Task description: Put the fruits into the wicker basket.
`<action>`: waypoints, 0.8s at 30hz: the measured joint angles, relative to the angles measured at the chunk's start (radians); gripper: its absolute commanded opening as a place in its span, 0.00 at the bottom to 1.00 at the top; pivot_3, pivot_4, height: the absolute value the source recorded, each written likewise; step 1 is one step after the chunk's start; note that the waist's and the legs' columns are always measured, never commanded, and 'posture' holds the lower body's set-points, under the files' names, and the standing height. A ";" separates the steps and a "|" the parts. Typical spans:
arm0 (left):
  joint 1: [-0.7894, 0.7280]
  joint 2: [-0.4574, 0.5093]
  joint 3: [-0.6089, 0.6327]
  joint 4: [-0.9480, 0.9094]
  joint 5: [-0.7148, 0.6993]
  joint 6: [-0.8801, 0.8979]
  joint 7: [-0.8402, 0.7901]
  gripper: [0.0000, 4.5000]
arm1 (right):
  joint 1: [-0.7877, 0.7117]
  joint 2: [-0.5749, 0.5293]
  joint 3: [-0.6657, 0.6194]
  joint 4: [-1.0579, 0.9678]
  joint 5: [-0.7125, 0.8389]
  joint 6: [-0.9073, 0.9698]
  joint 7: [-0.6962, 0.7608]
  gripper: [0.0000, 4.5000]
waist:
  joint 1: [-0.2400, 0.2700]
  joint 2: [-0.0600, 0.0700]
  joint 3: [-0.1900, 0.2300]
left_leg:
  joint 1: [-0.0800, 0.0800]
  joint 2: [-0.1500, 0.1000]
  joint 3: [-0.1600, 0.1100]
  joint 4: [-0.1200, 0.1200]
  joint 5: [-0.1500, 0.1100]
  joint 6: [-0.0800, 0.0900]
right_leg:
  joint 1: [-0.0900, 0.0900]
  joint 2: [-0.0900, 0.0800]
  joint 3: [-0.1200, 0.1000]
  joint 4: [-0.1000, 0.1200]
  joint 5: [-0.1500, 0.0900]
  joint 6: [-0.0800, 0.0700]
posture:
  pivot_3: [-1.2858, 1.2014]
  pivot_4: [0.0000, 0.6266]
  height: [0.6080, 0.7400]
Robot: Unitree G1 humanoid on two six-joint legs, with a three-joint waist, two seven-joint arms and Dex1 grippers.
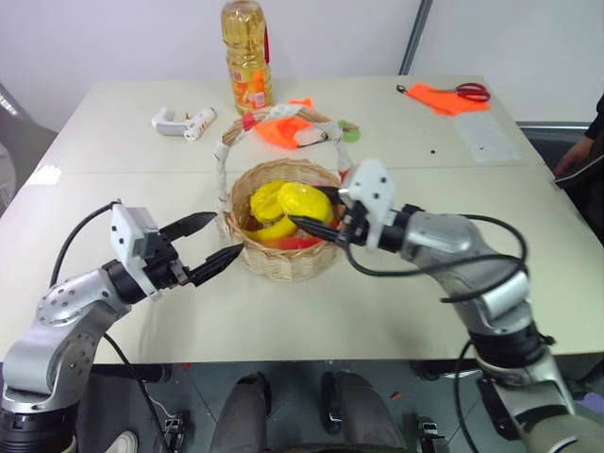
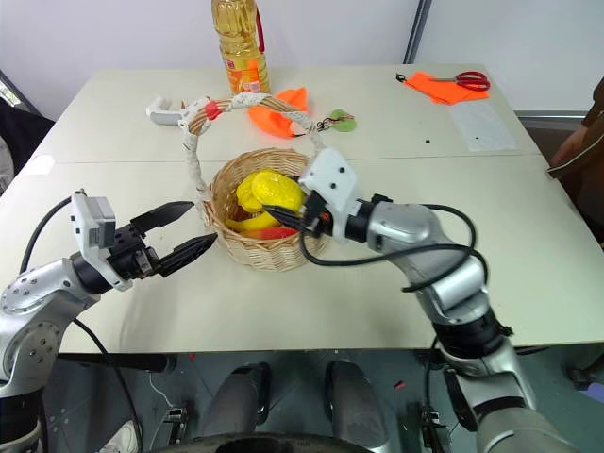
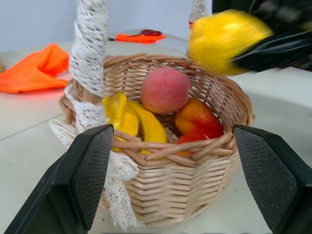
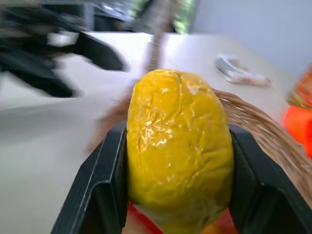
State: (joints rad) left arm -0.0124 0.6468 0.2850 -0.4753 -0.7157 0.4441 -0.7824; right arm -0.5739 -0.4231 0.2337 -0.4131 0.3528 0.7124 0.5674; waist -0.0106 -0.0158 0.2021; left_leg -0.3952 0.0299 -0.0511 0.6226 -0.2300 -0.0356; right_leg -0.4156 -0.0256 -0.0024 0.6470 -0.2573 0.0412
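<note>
The wicker basket [image 1: 283, 264] stands mid-table, its white-wrapped handle [image 1: 222, 156] arching up at the left. Inside lie a peach [image 3: 165, 90], a banana [image 3: 146, 126], a ridged yellow fruit [image 3: 117, 114] and a red-orange fruit [image 3: 197, 122]. My right gripper [image 1: 310, 208] is opening around a bumpy yellow lemon [image 4: 178, 146], which hangs just over the basket's opening near its right rim. Beside the basket's left wall, my left gripper [image 1: 225, 236] stands open and level, holding nothing, its fingers [image 3: 87, 170] pointing at the basket.
Behind the basket are an oil bottle [image 1: 247, 55], an orange cloth [image 1: 283, 127] with a small green object [image 1: 349, 132], and a white tool [image 1: 184, 121]. Scissors [image 1: 472, 92] lie on another orange cloth far right. A person's hand [image 1: 576, 156] rests at the right table edge.
</note>
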 measured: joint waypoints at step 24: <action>-0.010 -0.065 -0.039 -0.018 -0.015 0.001 0.026 0.93 | 0.043 0.111 -0.222 0.219 -0.017 -0.139 -0.133 0.79 | -0.007 0.000 0.000 | 0.002 0.004 0.002 0.000 0.000 0.000 | -0.002 0.008 0.003 0.002 0.001 -0.001 | 0.52 0.24 1.00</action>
State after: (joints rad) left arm -0.0225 0.5818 0.2456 -0.4929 -0.7311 0.4453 -0.7565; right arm -0.5313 -0.3120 0.0120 -0.1937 0.3356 0.5739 0.4340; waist -0.0179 -0.0157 0.2021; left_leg -0.3930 0.0339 -0.0493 0.6224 -0.2300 -0.0353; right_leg -0.4174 -0.0178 0.0003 0.6494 -0.2567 0.0404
